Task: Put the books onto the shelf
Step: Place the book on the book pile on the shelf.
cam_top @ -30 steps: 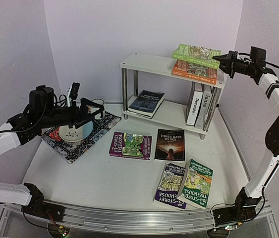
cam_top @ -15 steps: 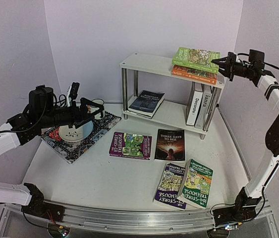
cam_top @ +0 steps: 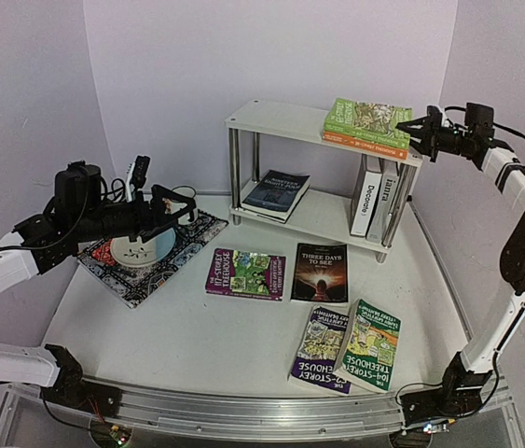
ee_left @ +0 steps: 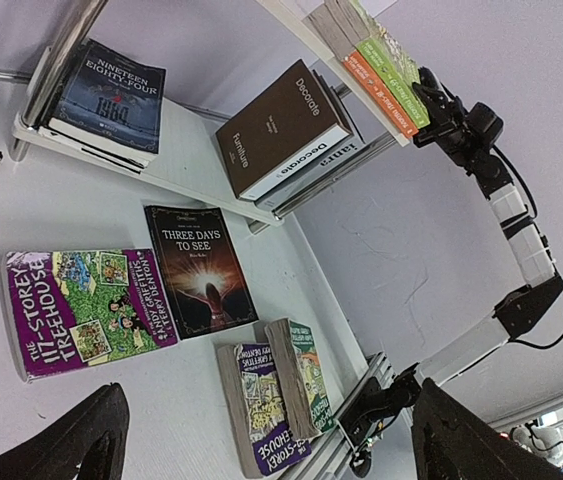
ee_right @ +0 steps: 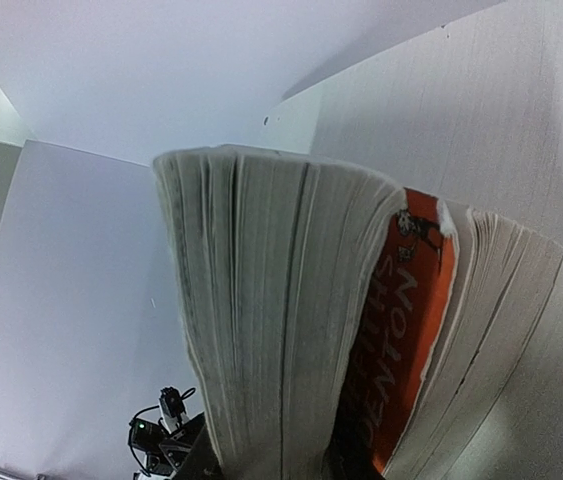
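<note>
Two books now stacked atop the shelf (cam_top: 271, 119): green book (cam_top: 365, 116) just lowered flat onto orange book (cam_top: 365, 143), my right gripper (cam_top: 413, 128) narrowly pinching it, left gripper (cam_top: 176, 205) wide open, empty.

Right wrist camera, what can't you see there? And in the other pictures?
- Right wrist view: page edges of the green book fill its middle; the right claw shows only its fingertips.
- Top view: that claw sits at the book's end, too small to tell if it pinches.
- Top view: the orange book has its cover hidden under the green book.
- Left wrist view: the left claw is cut off by the bottom edge.
</note>
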{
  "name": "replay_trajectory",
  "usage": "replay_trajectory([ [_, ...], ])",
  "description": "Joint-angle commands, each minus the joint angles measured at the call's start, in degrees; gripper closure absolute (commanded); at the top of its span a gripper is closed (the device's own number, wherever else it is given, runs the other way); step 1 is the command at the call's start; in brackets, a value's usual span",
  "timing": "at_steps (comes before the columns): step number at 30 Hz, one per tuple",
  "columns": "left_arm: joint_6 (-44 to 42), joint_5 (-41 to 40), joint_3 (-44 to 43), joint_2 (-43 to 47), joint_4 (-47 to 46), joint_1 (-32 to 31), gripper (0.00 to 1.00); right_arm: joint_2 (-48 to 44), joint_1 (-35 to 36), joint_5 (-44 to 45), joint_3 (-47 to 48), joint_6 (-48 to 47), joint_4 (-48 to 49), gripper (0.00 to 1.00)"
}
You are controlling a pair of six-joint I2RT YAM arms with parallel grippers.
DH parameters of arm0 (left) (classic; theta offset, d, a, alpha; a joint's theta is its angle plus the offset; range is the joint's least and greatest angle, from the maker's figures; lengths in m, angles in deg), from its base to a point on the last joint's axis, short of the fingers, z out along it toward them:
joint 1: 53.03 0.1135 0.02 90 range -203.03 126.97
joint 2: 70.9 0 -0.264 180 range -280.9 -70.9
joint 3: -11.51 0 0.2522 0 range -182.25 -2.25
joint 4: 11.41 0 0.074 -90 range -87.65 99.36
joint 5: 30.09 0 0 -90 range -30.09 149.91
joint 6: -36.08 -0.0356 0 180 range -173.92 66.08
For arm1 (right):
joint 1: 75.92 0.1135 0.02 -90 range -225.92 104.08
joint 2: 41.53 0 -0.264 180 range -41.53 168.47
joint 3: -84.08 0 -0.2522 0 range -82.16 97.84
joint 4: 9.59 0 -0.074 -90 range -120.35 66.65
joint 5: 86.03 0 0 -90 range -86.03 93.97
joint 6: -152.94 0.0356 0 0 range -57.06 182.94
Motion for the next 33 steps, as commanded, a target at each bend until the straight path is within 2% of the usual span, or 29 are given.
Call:
replay_trajectory([
  [1, -0.42, 0.64, 0.13, 1.01, -2.35, 0.18, 0.00, -3.70, -0.64, 0.81, -0.38, -3.72, 3.77, 0.82],
  [6, -0.45, 0.61, 0.15, 1.03, -2.35, 0.18, 0.00, -4.01, -0.67, 2.88, -1.03, -4.69, 2.60, 0.65],
  [10, -0.47, 0.71, 0.15, 1.11, -2.39, 0.18, 0.00, -4.20, -0.63, 5.56, -0.27, -6.70, -0.07, 0.57],
  [17, -1.31, -0.08, -0.87, -0.21, -2.35, 0.18, 0.00, -4.34, -0.59, 8.13, 2.33, -12.19, -7.40, 0.55],
  [21, -1.64, 0.32, -3.70, -2.95, -3.50, 0.15, 0.00, -4.72, -0.57, 10.31, 2.71, -13.64, -10.44, 0.48],
  [24, -1.70, -0.17, -5.75, -5.47, -6.11, 0.18, 0.01, -4.80, -0.13, 11.67, 2.94, -14.62, -12.14, 0.49],
  [28, -2.02, -1.64, -9.71, -11.38, -11.30, 0.18, 0.01, -4.95, 1.19, 14.40, 3.81, -16.85, -14.88, 0.51],
  [33, -3.54, -2.03, -20.04, -21.44, -14.56, 0.18, 0.06, -4.78, 3.59, 17.68, 5.65, -18.56, -17.40, 0.53],
])
